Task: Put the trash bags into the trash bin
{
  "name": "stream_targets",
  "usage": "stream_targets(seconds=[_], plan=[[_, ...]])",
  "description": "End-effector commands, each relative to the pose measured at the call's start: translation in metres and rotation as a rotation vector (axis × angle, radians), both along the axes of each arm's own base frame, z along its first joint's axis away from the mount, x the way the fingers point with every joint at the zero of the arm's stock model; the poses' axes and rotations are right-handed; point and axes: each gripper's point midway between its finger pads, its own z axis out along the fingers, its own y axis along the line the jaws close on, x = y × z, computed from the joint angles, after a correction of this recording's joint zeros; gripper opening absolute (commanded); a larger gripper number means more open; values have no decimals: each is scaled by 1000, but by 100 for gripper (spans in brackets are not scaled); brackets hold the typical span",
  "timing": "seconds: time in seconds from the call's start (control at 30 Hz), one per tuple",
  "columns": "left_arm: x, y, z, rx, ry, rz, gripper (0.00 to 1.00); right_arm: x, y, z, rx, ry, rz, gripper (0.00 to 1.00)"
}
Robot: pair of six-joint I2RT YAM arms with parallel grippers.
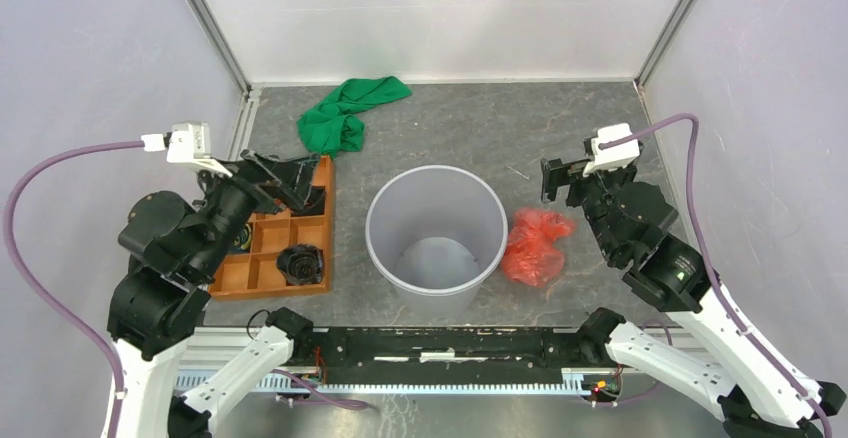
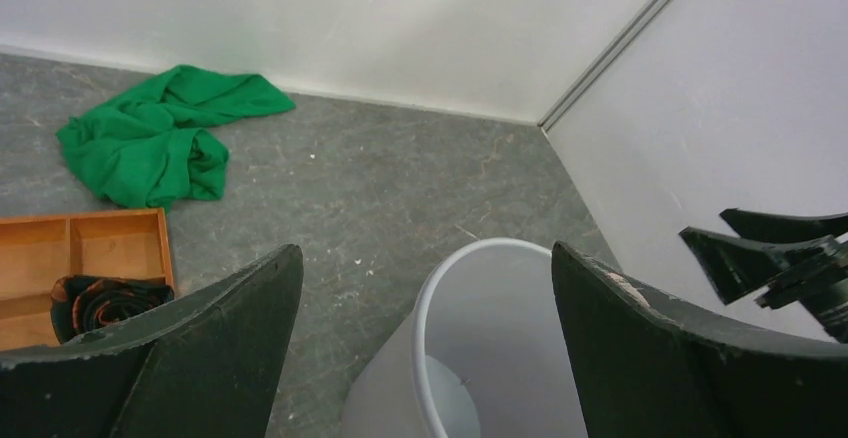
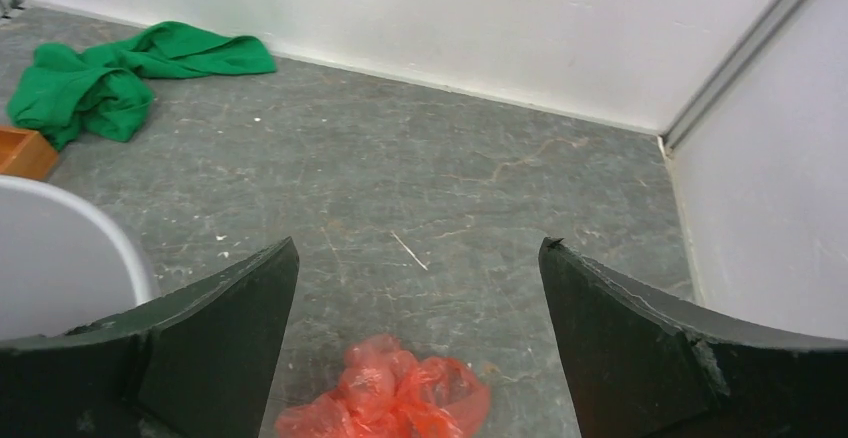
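Observation:
The crumpled red trash bag (image 1: 535, 246) lies on the grey floor just right of the trash bin (image 1: 440, 193), a light-grey round bucket standing upright with nothing in it. My right gripper (image 1: 560, 180) hovers open above and behind the bag. In the right wrist view the bag (image 3: 390, 398) sits low between the spread fingers, under the right gripper (image 3: 418, 243), untouched. My left gripper (image 1: 290, 183) is open over the orange tray, left of the bin. The left wrist view shows the bin's rim (image 2: 440, 298) beneath the left gripper (image 2: 425, 248).
An orange compartment tray (image 1: 262, 258) holding a black coiled item (image 1: 300, 263) sits left of the bin. A green cloth (image 1: 345, 113) lies bunched by the back wall. White walls close off the back and both sides.

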Motion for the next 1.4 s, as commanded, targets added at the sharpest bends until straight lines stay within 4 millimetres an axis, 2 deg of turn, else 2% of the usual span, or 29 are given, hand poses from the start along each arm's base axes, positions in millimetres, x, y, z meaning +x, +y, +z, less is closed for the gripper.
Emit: stream_targets(seconds=[0.0,0.1,0.3,0.47,0.57,0.67,0.73,0.83,0.97,1.03,1.2,1.27,1.37], plan=[[7,-8,-22,10,64,-17,100,1,-23,8,-31,1,-104,98],[10,-8,-53,26,131,-3,100,3,-31,-7,-78,41,-151,98],[9,-17,-139,59,329,-27,100,-1,-27,-52,-147,140,-108,98],[-4,-37,-199,-27,494,-107,100,-13,-32,-96,-93,268,-154,98],[-16,-52,-234,-47,595,-185,100,-24,-16,-132,-45,386,-87,98],[-28,-64,-261,-74,680,-252,100,-40,12,-166,-10,507,64,98],[-34,-73,-268,-119,701,-303,100,-52,29,-182,0,568,177,98],[-42,-88,-269,-228,696,-386,98,-77,69,-196,48,607,457,98],[-51,-112,-284,-429,742,-511,92,-99,104,-194,165,599,678,98],[-53,-118,-285,-508,748,-546,91,-101,113,-193,223,597,714,98],[-42,-117,-287,-583,696,-513,91,-93,126,-187,312,555,726,98],[-35,-120,-284,-614,672,-518,91,-86,127,-194,315,543,707,98],[-25,-122,-284,-585,653,-502,91,-77,124,-214,286,548,655,98]])
